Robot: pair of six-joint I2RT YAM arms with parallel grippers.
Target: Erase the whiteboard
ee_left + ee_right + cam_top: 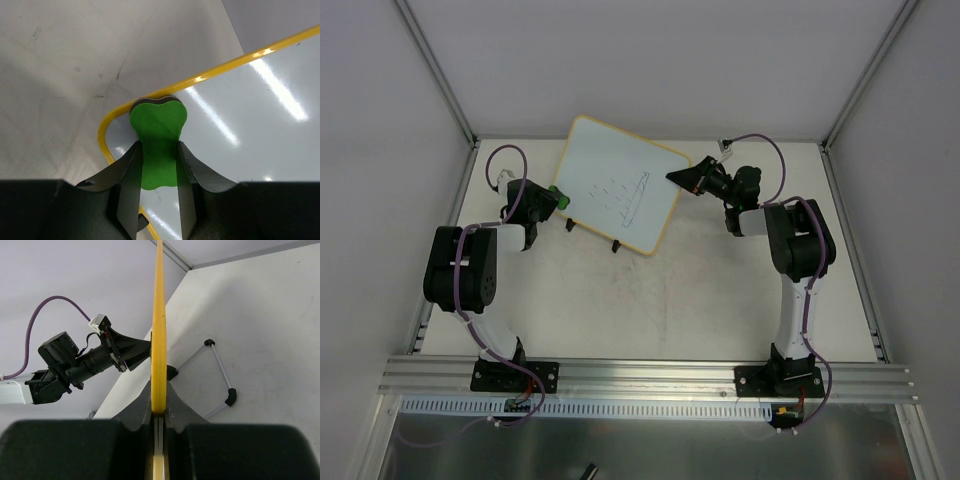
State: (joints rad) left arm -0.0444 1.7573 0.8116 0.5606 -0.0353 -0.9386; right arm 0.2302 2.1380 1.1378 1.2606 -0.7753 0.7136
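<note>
The whiteboard (620,195) looks light, stiff and slick; right gripper (159,407) pinches its right rim, left gripper (157,155) clasps the green eraser (159,117)

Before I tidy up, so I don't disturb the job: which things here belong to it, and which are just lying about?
In use: whiteboard; green eraser in left pincer; right pincer clamping the whiteboard rim.
Lying about: small dark item, unidentifiable.

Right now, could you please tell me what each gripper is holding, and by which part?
The left gripper pinches the green eraser at its narrow waist; the right gripper clamps the whiteboard by its yellow rim.
</note>
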